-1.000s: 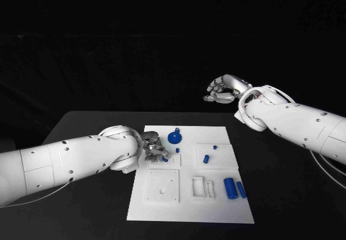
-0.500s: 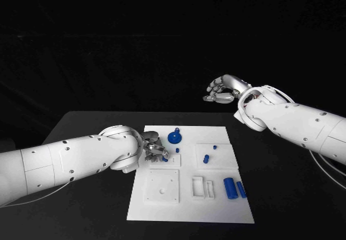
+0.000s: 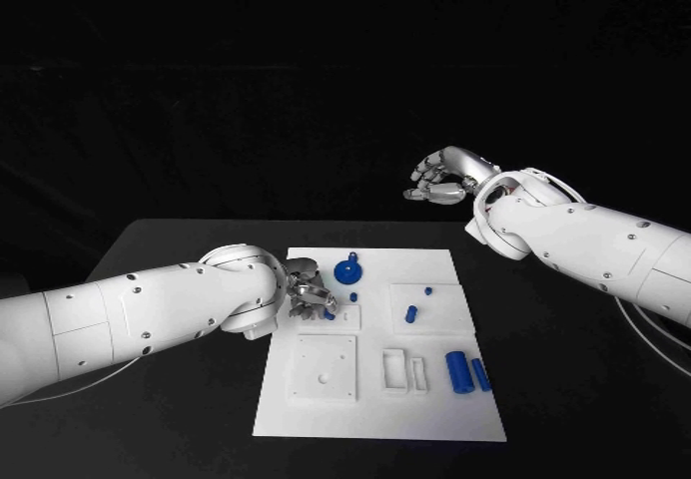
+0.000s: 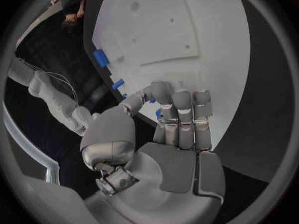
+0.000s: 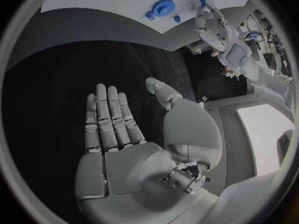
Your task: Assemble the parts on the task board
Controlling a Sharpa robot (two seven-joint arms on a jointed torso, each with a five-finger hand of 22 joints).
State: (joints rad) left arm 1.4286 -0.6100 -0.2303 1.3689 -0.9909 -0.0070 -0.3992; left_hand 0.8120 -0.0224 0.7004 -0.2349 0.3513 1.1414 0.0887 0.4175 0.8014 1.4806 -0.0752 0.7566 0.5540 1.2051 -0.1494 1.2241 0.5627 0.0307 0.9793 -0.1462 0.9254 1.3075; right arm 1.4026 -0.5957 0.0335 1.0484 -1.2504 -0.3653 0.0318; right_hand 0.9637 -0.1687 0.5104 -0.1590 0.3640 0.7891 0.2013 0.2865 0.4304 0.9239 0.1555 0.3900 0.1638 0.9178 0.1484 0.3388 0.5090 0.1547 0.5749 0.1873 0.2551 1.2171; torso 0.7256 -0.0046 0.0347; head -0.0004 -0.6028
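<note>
Blue parts are scattered over the white task board [image 3: 377,419], which sits in the middle of the black desk [image 3: 173,249]. Left hand [image 3: 307,294] is down at the board's left edge, fingers curled together and pinching a small blue part [image 3: 329,315] over a raised white block there. In the left wrist view you can see that part [image 4: 151,100] peeking out between thumb and fingertips. A blue gear [image 3: 347,270] is just beyond that hand, with a little blue peg [image 3: 354,297] close by. Two blue cylinders [image 3: 468,374] lie side by side near the right edge of the board. Right hand [image 3: 446,180] hangs up in the air well behind the board, holding nothing; its wrist view shows the fingers [image 5: 109,117] stretched out flat and the thumb apart.
</note>
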